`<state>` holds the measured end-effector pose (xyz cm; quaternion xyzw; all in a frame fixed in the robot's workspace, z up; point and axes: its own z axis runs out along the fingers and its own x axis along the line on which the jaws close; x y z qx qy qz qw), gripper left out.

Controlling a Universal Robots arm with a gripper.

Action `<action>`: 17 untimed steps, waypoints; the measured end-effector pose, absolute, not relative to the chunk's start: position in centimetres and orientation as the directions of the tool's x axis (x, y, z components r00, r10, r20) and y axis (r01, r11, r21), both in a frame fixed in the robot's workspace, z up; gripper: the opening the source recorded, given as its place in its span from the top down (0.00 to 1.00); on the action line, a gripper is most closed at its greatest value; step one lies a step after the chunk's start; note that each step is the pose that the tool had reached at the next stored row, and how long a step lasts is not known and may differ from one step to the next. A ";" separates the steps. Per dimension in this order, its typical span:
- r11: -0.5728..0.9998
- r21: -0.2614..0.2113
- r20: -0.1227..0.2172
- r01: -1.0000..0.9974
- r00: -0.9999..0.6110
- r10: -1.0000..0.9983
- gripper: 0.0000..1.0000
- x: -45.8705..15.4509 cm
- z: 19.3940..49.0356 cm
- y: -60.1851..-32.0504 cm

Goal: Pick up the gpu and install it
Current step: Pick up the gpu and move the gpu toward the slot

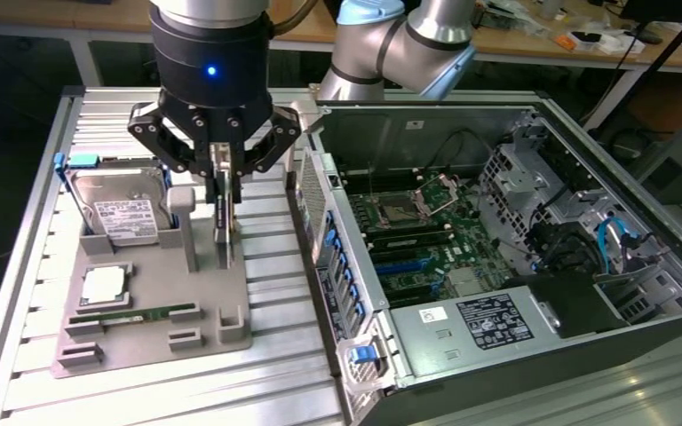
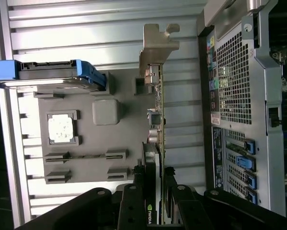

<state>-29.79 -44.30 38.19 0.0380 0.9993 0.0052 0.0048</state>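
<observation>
The claw (image 1: 221, 177) is clamped across the gpu (image 1: 223, 235). The gpu hangs on edge above the grey holder (image 1: 139, 342), on the exterior view's left of the open case (image 1: 436, 124).

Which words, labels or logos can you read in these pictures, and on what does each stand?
No text reads clearly.
Green logo on the black-shrouded gpu card: letters too small.
White label on the silver hard drive: blurred.
Black label on the grey power supply: blurred.
</observation>
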 end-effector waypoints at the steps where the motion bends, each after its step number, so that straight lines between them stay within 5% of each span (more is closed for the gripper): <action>1: 0.997 0.011 -0.009 0.076 -0.997 0.076 0.73 -29.8 38.4 -44.3; 17: 0.997 0.011 -0.009 0.076 -0.997 0.076 0.73 -29.8 39.2 -44.3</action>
